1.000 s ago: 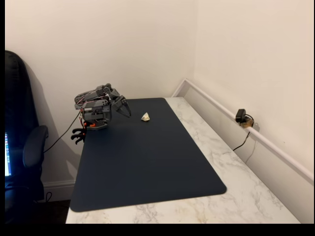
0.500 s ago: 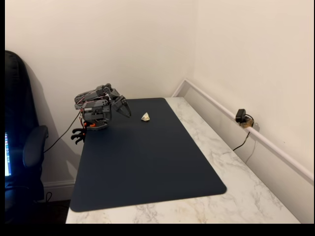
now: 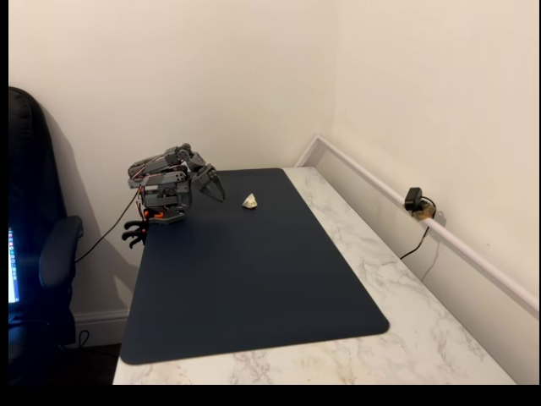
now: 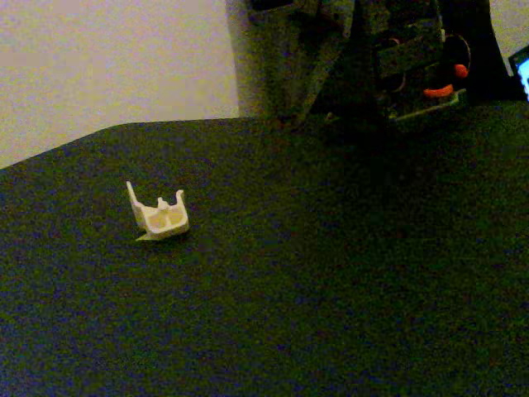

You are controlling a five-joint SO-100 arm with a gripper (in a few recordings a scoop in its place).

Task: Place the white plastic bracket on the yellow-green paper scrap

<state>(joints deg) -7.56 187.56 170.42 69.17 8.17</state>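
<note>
The white plastic bracket (image 3: 250,200) sits on the far part of the dark mat, prongs up. From close up, the white plastic bracket (image 4: 159,217) rests on the yellow-green paper scrap (image 4: 146,239), and only a thin sliver of the scrap shows at its lower left edge. My gripper (image 3: 215,188) hangs folded back at the mat's far left corner, well apart from the bracket. It points down, its fingers look shut, and nothing is between them.
The dark mat (image 3: 254,279) covers most of a marble table (image 3: 406,321). A small camera (image 3: 414,201) with a cable stands by the right wall ledge. An office chair (image 3: 38,254) is at the left. The arm's base (image 4: 421,83) stands at the mat's left edge.
</note>
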